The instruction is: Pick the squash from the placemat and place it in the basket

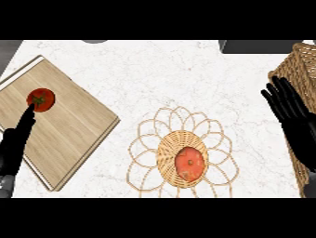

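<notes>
right hand (297, 116) open, fingers straight and spread, holding nothing, just beside the basket (313, 65). well to its left, the squash (189, 160) lies on the placemat (178, 139). left hand (13, 144) straight-fingered, tips at a tomato (41, 99) on the cutting board (71, 121).

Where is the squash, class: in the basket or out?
Out: the squash lies on the woven placemat, apart from the basket at the right.

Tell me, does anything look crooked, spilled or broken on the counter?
Only the cutting board looks crooked: it lies turned cornerwise on the counter, a tomato on it. The squash sits in the middle of the placemat, and the basket stands at the right. Nothing looks spilled or broken.
</notes>
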